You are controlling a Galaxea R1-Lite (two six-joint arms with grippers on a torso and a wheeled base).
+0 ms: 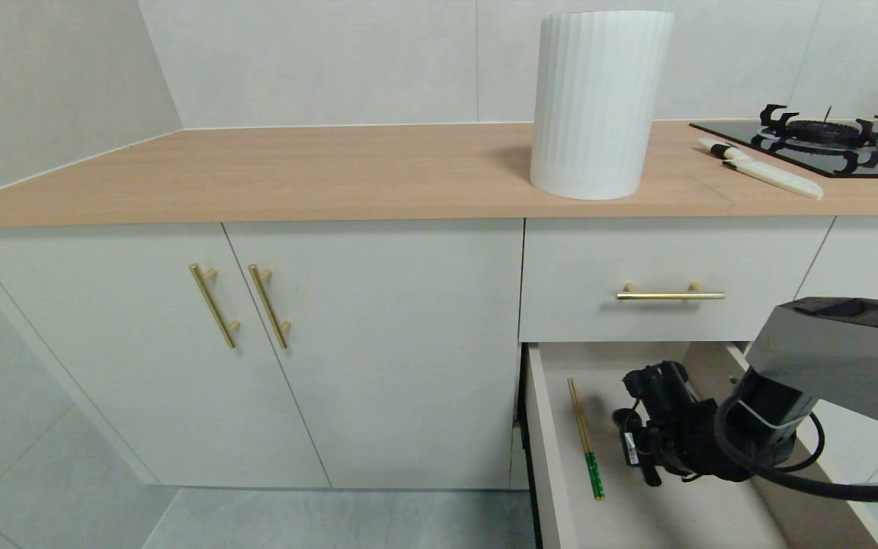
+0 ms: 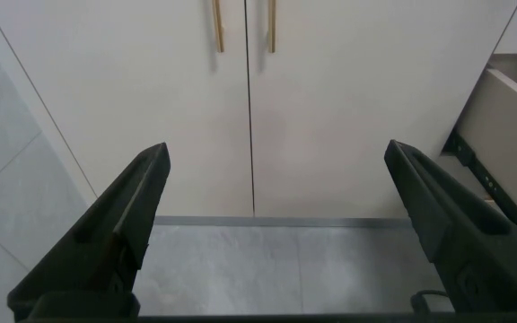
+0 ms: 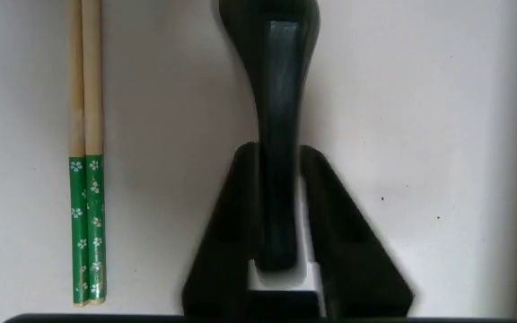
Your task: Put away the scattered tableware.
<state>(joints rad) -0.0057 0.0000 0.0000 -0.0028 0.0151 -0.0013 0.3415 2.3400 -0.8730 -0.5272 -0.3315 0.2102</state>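
While the right tool [image 3: 279,157] hangs inside the open pale pull-out drawer [image 1: 542,438] below the bench, its two black fingers are opening around the handle of a dark glossy spoon [image 3: 276,85], whose handle runs between them with the bowl end pointing away from the wrist. Whether the spoon rests on the drawer floor or is held just above it cannot be told. A pair of pale wooden chopsticks with green flower-patterned ends [image 3: 83,152] lies flat on the drawer floor beside the spoon, the two sticks touching each other, running roughly parallel to the spoon's handle and set apart from it, on the side nearer the drawer's left wall. The left tool [image 2: 276,157] is released, its black fingers spread wide, and it is held low in front of the two closed pale cabinet doors [image 2: 249,108], facing the seam between them above the grey tiled floor [image 2: 267,265]. On the light wooden bench [image 1: 294,168] stands a tall white ribbed cylindrical container [image 1: 595,99], upright near the front edge. A cream-coloured knife [image 1: 767,169] lies flat to the right of it, next to the black gas hob [image 1: 828,141]. A shut drawer with a brass bar handle [image 1: 670,294] sits directly above the open one.
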